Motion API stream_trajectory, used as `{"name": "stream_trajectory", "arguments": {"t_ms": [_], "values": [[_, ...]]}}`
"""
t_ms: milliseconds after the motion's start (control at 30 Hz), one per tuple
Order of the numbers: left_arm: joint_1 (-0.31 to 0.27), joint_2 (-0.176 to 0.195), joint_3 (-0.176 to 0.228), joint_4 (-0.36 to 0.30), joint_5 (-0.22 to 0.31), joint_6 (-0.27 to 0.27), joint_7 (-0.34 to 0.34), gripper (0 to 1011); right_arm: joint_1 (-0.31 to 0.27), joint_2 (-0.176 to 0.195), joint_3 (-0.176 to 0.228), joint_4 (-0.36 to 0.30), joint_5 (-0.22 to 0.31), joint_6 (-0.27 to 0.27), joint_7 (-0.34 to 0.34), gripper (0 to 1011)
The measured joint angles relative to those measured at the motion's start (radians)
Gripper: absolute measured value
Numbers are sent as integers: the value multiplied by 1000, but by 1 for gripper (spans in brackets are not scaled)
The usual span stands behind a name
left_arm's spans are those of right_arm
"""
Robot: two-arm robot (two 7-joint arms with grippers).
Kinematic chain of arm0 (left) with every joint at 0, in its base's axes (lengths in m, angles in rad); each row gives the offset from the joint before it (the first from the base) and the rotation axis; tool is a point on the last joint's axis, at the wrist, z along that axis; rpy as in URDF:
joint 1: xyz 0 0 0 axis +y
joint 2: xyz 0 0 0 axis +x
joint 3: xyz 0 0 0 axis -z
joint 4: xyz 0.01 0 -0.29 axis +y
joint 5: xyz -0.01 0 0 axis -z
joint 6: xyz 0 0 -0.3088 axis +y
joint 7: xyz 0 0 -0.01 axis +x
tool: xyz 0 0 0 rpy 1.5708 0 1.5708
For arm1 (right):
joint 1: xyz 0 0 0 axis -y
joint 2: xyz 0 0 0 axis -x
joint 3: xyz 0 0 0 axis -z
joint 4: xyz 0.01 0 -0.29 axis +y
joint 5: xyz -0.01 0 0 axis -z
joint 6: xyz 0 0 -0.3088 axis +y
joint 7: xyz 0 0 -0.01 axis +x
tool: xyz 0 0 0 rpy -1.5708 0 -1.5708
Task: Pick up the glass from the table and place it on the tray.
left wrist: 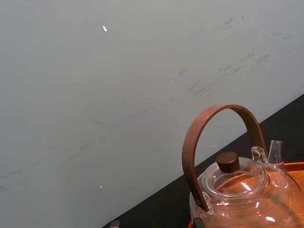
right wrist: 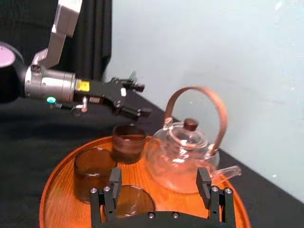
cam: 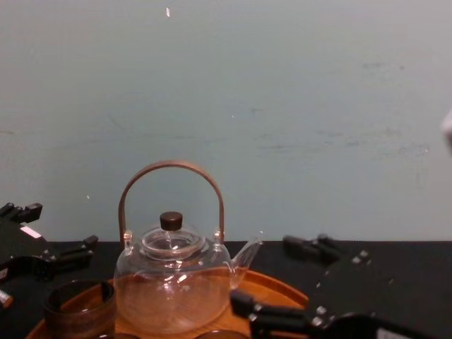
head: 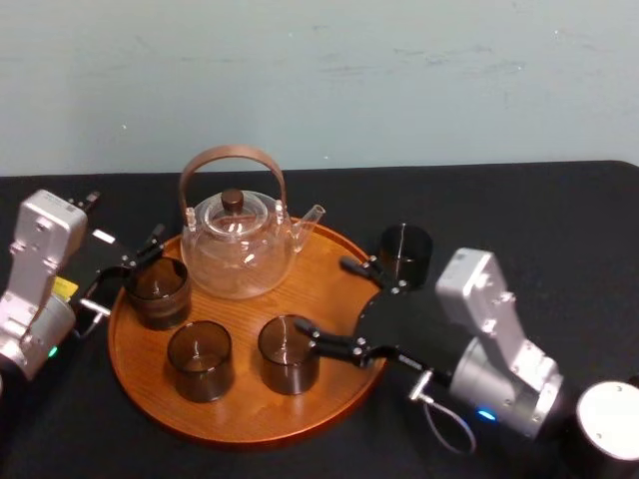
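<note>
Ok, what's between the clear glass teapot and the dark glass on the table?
Head view: the round orange-brown wooden tray's rim, then one finger of the right hand.

A dark glass (head: 404, 255) stands upright on the black table (head: 559, 215), just beside the wooden tray (head: 319, 291)
</note>
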Motion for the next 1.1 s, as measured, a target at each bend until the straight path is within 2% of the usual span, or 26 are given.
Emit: {"name": "stream_trajectory", "arguments": {"t_ms": [233,567,800,1100], "values": [[0,0,0,0,0,0,0,1001,-56,30,72,-50,31,-17,-27,1002],[0,0,0,0,0,0,0,1001,-100,47,171,-19,60,11,-72,1002],[0,0,0,0,0,0,0,1001,-102,47,232,20,72,36,-95,1002],[0,0,0,0,0,0,0,1001,-77,37,276,63,76,59,-107,1002]]}}
